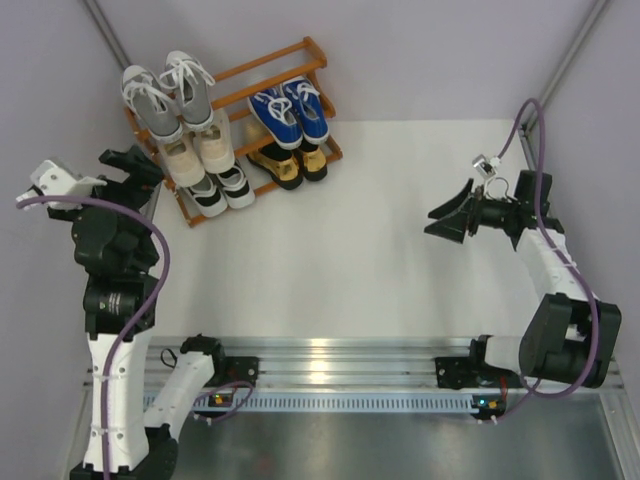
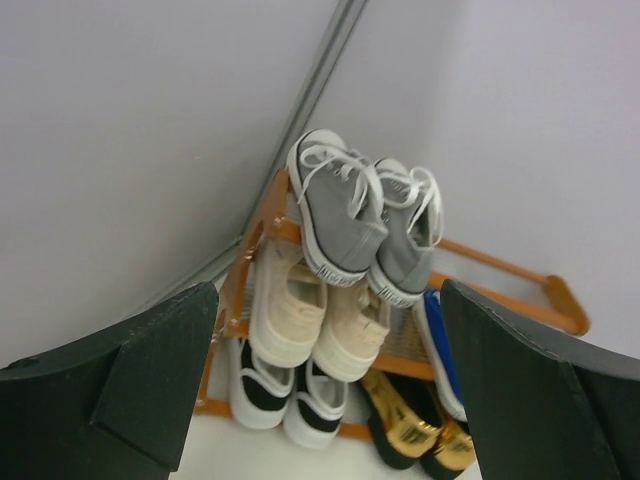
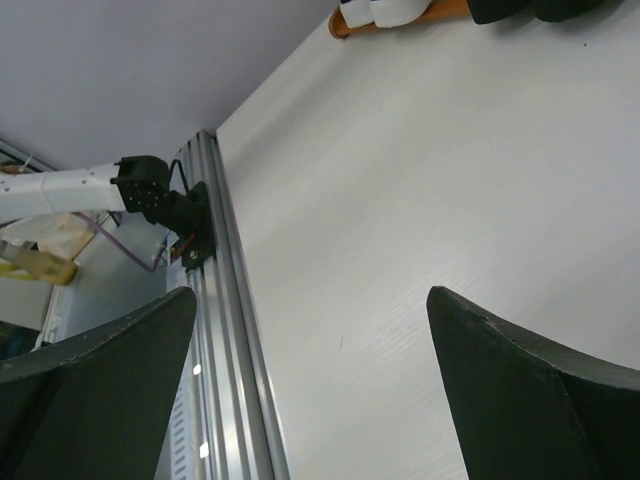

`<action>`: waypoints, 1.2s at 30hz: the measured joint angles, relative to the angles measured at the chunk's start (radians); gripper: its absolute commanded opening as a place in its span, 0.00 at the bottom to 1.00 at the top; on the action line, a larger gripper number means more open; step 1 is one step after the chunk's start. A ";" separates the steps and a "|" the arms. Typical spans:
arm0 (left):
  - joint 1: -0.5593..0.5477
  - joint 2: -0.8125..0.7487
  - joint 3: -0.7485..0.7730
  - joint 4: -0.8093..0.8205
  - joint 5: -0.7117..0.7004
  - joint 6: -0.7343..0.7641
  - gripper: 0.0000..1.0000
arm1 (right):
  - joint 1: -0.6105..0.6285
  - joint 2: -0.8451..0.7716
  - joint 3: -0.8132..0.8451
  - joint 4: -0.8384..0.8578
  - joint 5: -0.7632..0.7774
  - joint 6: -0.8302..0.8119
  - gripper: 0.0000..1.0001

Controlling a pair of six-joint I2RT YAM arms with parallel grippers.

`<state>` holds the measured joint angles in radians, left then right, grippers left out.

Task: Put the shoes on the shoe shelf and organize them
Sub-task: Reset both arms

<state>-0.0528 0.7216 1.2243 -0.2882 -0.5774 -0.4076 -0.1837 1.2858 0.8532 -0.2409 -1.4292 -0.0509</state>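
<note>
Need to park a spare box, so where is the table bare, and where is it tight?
The table is bare from the shelf out to the right gripper and down to the metal rail. The shelf's top right slats are bare too. Crowded: the far left corner, shoes packed beside the left gripper.

My overhead camera sits above and behind my bases, looking down on the whole table [image 1: 350,220], with the shoe shelf [image 1: 245,66] in its far left corner. My left wrist camera looks between the left fingers [image 2: 150,390] at that shelf [image 2: 497,266] from close by. That is all it shares with the overhead. My right wrist camera skims low over the table [image 3: 450,180] past the right fingers [image 3: 530,390] toward the aluminium rail [image 3: 225,300] at my bases, with the shelf [image 3: 445,11] clipping its top edge.
</note>
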 measured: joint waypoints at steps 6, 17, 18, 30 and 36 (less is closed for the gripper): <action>0.001 -0.035 -0.029 -0.108 0.163 0.099 0.98 | -0.006 -0.031 0.032 -0.124 0.055 -0.131 0.99; 0.001 -0.294 -0.304 -0.209 0.703 0.115 0.98 | -0.070 -0.309 0.065 -0.172 0.722 -0.188 0.99; 0.001 -0.319 -0.329 -0.222 0.699 0.120 0.98 | -0.075 -0.322 0.065 -0.166 0.781 -0.173 0.99; 0.001 -0.422 -0.450 -0.301 0.601 0.130 0.98 | -0.198 -0.462 -0.007 -0.167 1.001 -0.015 0.99; 0.001 -0.497 -0.474 -0.296 0.556 0.124 0.98 | -0.199 -0.538 -0.008 -0.171 1.180 0.056 0.99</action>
<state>-0.0521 0.2249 0.7502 -0.5842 -0.0216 -0.2836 -0.3828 0.7475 0.8452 -0.4118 -0.2497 0.0051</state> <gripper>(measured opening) 0.983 0.993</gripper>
